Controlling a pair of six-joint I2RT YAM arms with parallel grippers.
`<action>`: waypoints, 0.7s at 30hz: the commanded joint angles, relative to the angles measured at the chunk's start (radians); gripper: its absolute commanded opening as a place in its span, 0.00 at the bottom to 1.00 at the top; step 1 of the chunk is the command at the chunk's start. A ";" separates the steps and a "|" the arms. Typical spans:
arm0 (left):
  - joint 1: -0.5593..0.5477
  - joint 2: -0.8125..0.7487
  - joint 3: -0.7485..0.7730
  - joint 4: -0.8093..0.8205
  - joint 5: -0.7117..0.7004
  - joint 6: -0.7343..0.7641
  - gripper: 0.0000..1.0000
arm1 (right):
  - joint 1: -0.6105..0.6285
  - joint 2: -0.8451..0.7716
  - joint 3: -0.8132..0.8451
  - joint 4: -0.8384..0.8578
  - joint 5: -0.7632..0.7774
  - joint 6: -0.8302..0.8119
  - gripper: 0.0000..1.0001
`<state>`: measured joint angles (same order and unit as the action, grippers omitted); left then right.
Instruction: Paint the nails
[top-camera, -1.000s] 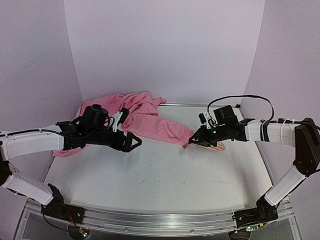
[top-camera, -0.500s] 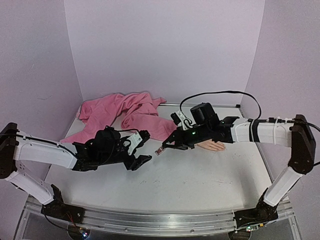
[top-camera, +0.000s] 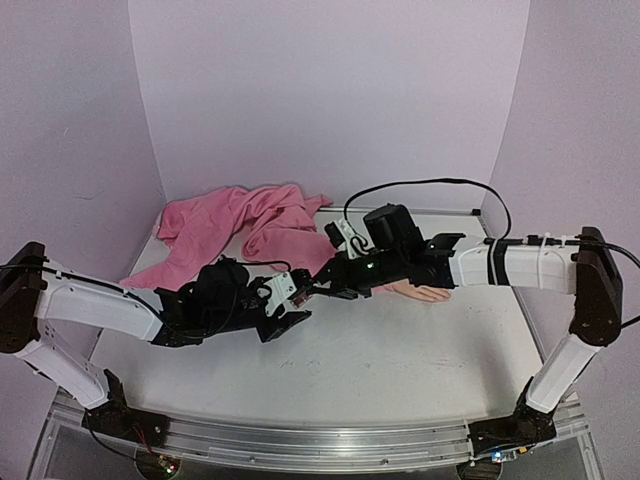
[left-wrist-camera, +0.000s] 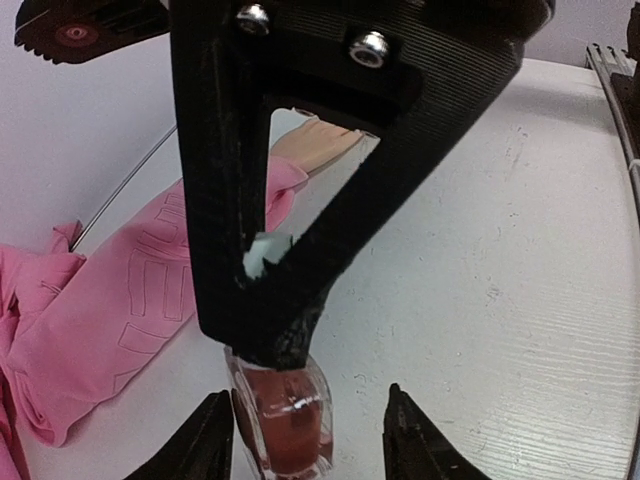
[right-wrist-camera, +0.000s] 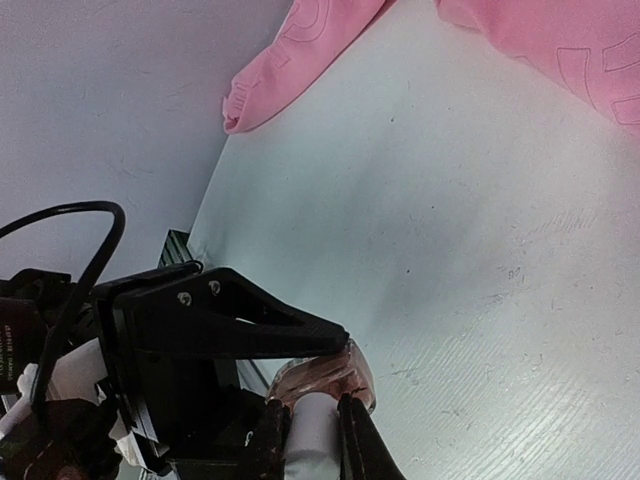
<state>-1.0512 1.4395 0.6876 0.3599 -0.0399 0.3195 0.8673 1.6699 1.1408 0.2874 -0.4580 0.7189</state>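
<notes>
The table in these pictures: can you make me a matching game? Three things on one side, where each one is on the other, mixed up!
1. little bottle
2. mannequin hand
3. pink cloth

A. bunched up at the table's far left
B. gripped by its cap in the right gripper
C. lying flat, right of the table's middle

Pairs: 1-B, 2-C, 3-A

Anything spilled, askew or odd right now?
No spill or damage visible. Only oddities: the pinkish bottle hangs tilted above the table, right hand gripping its cap, and the pink garment lies crumpled far left.
</notes>
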 joint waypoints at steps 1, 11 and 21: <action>-0.007 0.001 0.048 0.056 -0.035 0.017 0.46 | 0.023 0.011 0.046 0.047 0.002 0.013 0.00; -0.009 0.000 0.036 0.055 -0.058 0.013 0.33 | 0.037 0.012 0.049 0.055 0.009 0.021 0.00; -0.009 -0.004 0.036 0.048 -0.062 0.007 0.18 | 0.045 0.002 0.047 0.055 0.015 0.020 0.00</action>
<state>-1.0557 1.4418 0.6918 0.3672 -0.0917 0.3325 0.8986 1.6833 1.1435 0.2943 -0.4339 0.7452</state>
